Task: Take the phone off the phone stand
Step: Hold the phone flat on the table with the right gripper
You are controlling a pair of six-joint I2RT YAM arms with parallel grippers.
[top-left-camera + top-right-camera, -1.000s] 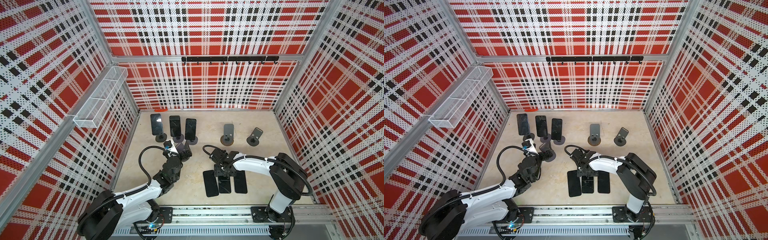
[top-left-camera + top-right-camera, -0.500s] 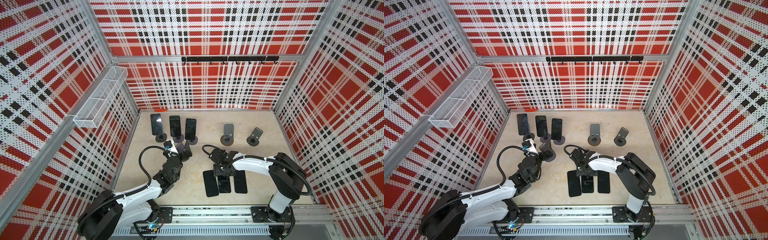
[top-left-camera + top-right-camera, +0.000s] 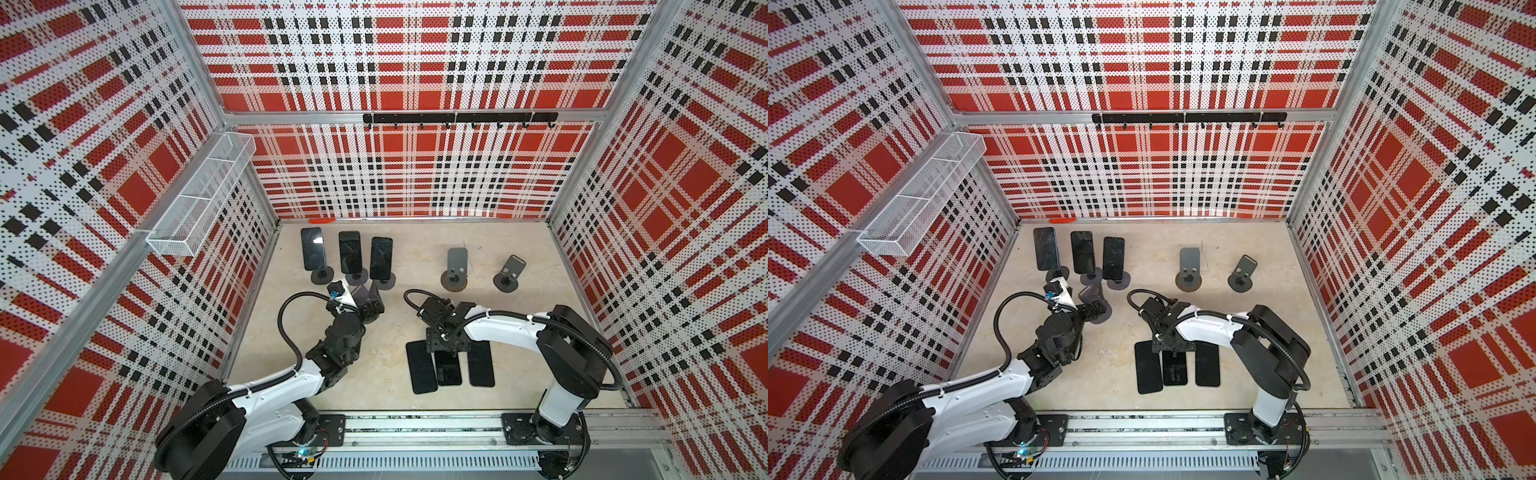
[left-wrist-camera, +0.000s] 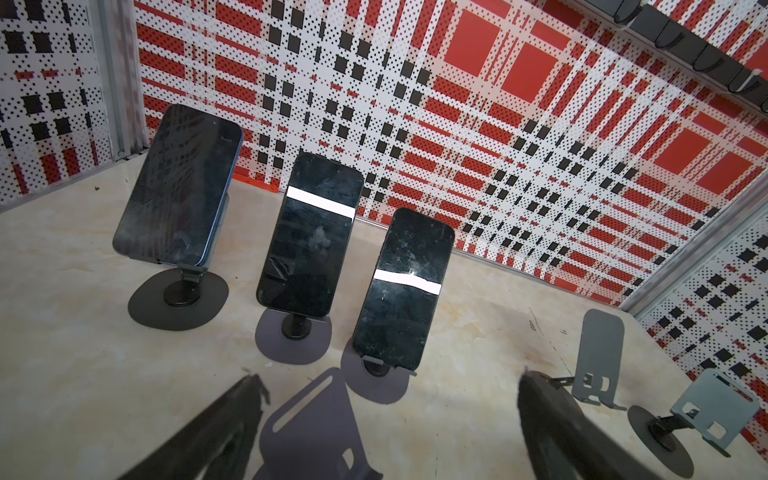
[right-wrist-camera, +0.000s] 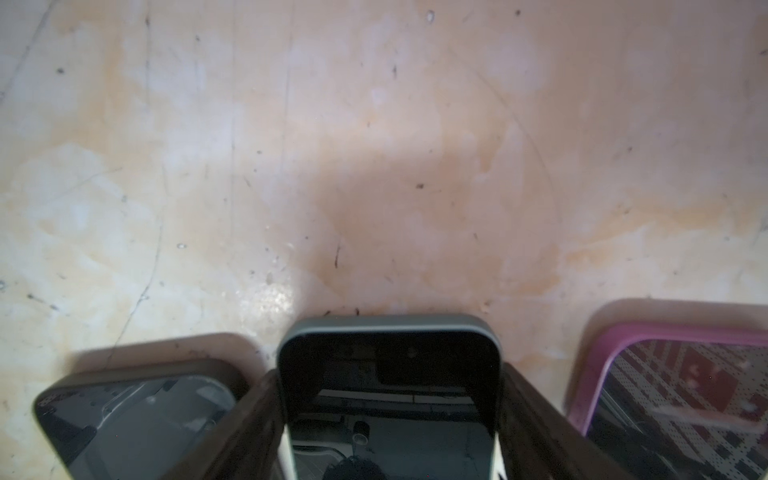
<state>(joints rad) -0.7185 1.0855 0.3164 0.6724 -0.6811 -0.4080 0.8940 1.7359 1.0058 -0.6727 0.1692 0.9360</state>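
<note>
In a top view we count three phones off their stands and flat by the front rail. The right gripper is down over the middle one, the grey-edged phone. A tall bare stand and a tilted bare stand sit back right, so we call it half done. Over to the left wrist: the left gripper is spread wide either side of a third empty stand, holding nothing. Beyond it the blue-edged phone, the streaked phone and the scuffed phone are all propped on stands. Right wrist now: jaws pressed to both long edges of the grey-edged phone, down on the table between a dark phone and a pink-cased phone. Release comes next, we reckon. No brand or lettering readable anywhere.
</note>
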